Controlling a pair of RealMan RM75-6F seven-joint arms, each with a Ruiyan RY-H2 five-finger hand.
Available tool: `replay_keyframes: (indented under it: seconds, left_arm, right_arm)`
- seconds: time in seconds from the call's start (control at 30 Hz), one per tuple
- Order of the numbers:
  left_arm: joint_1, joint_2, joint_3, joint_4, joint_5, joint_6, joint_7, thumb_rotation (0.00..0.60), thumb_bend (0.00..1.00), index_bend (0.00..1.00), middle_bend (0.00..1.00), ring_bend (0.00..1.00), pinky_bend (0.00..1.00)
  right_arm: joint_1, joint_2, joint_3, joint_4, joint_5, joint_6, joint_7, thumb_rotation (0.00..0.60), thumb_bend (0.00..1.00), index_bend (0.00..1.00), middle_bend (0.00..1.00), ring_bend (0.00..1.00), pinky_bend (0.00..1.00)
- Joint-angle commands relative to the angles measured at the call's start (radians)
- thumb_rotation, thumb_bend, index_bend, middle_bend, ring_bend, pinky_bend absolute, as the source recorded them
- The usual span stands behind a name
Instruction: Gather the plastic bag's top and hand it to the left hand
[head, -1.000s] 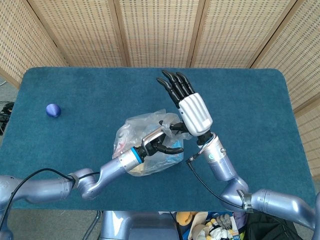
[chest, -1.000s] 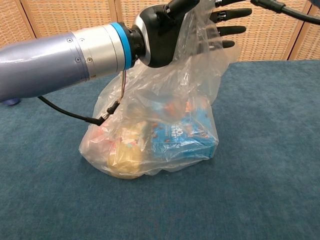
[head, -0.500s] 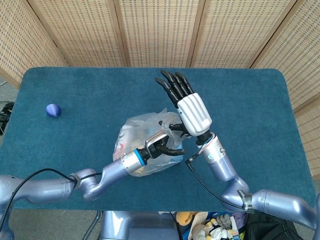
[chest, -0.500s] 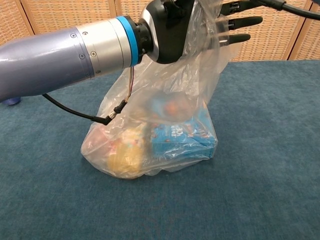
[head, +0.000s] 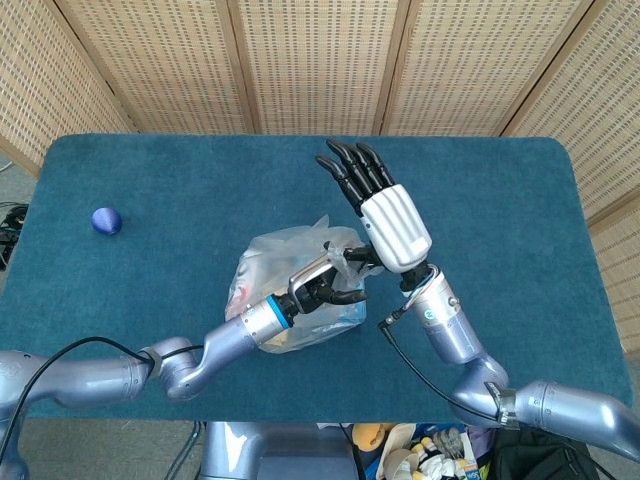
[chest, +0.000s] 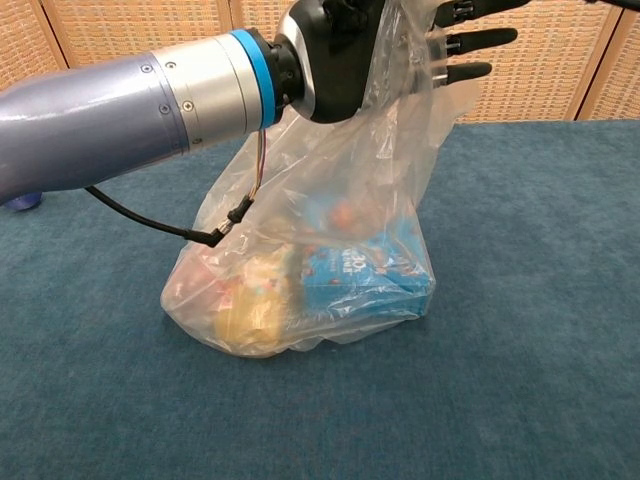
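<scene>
Clear plastic bunches at the top of the plastic bag (chest: 320, 270), which sits near the middle of the blue-carpeted table (head: 500, 200) with a blue carton (chest: 365, 275) and a yellowish item (chest: 250, 315) inside. The left hand (head: 322, 288) reaches in from the robot's near side and has its dark fingers held out nearly straight at the gathered neck of the bag, holding the film drawn up above the contents. The right hand (head: 385, 215) stands above and to the right of the bag with its fingers straight and spread, holding nothing; in the chest view the fingers at the raised film are the left hand's, and whether the right hand's touch it cannot be told. Judging from this, the gathering looks done and the handover appears all but complete: the left hand carries the bag's top and the right appears to have let go. What seems left is for the right hand to draw clear. A small blue ball (head: 106, 221) lies well apart, near the table's left edge.
</scene>
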Motion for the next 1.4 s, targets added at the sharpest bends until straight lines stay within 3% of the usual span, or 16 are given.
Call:
replay_keyframes:
  seconds: [0.03, 0.33, 0.63, 0.8, 1.07, 1.13, 1.2, 1.4]
  left_arm:
    - [0.0, -0.001, -0.001, -0.001, 0.001, 0.0, 0.0, 0.396, 0.15, 0.3, 0.18, 0.17, 0.04]
    - [-0.007, 0.0, -0.005, -0.005, -0.002, -0.015, 0.011, 0.407, 0.15, 0.3, 0.19, 0.17, 0.04]
    - [-0.014, 0.016, -0.025, -0.018, -0.031, -0.043, 0.038, 0.424, 0.15, 0.31, 0.19, 0.17, 0.05]
    - [-0.017, 0.017, -0.038, -0.024, -0.044, -0.055, 0.038, 0.427, 0.15, 0.31, 0.19, 0.18, 0.05]
    - [-0.015, 0.021, -0.047, -0.023, -0.052, -0.067, 0.036, 0.435, 0.15, 0.31, 0.19, 0.18, 0.05]
    - [-0.014, 0.019, -0.046, -0.017, -0.051, -0.069, 0.033, 0.436, 0.15, 0.31, 0.19, 0.18, 0.05]
    - [-0.014, 0.016, -0.046, -0.013, -0.05, -0.07, 0.029, 0.44, 0.15, 0.31, 0.19, 0.18, 0.05]
    - [-0.012, 0.012, -0.05, -0.008, -0.047, -0.07, 0.024, 0.449, 0.15, 0.31, 0.2, 0.18, 0.05]
  right_arm:
    - [-0.003, 0.027, 0.001, -0.028, 0.024, -0.02, -0.024, 0.6, 0.0, 0.0, 0.0, 0.0, 0.0]
    - [0.004, 0.134, 0.027, -0.134, 0.149, -0.085, -0.174, 0.6, 0.0, 0.0, 0.0, 0.0, 0.0]
    - [0.021, 0.325, 0.065, -0.33, 0.357, -0.175, -0.308, 0.6, 0.0, 0.0, 0.0, 0.0, 0.0]
    - [0.049, 0.413, 0.062, -0.394, 0.437, -0.198, -0.406, 0.6, 0.0, 0.0, 0.0, 0.0, 0.0]
    - [0.063, 0.52, 0.06, -0.457, 0.525, -0.191, -0.462, 0.6, 0.0, 0.0, 0.0, 0.0, 0.0]
    - [0.039, 0.583, 0.056, -0.497, 0.53, -0.177, -0.475, 0.6, 0.0, 0.0, 0.0, 0.0, 0.0]
    - [0.045, 0.587, 0.054, -0.471, 0.527, -0.185, -0.463, 0.6, 0.0, 0.0, 0.0, 0.0, 0.0]
    - [-0.023, 0.598, 0.045, -0.362, 0.353, -0.151, -0.316, 0.6, 0.0, 0.0, 0.0, 0.0, 0.0]
